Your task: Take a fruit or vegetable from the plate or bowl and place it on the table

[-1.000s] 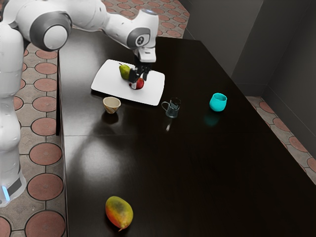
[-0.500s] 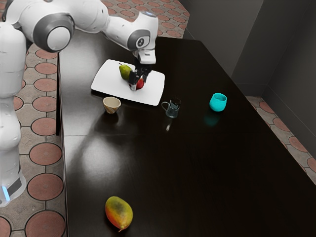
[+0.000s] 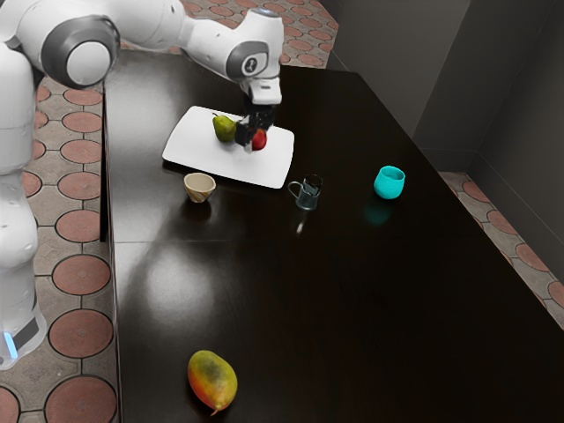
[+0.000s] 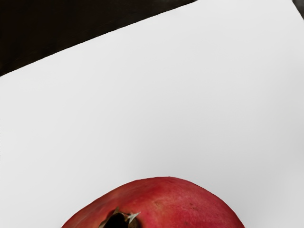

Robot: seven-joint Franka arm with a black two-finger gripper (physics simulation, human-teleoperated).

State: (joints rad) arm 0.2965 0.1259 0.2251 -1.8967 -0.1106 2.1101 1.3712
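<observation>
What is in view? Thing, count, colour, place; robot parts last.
Table: 1, black, centre.
Plate: 1, white, on table.
Pear: 1, green, on plate.
Pomegranate: 1, red, in gripper.
Bowl: 1, tan, by plate.
Mug: 1, clear grey, by plate.
Cup: 1, turquoise, toward exterior view's right.
Mango: 1, green, yellow and red, exterior view's bottom.
Floor: 1, grey and reddish, around table.
Walls: count unclear, grey, beyond table.
Arm: 1, white and grey, over table.
Gripper: 1, black, over plate.

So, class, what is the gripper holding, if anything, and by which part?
The pomegranate, held by its sides in the gripper, not by its crown.
</observation>
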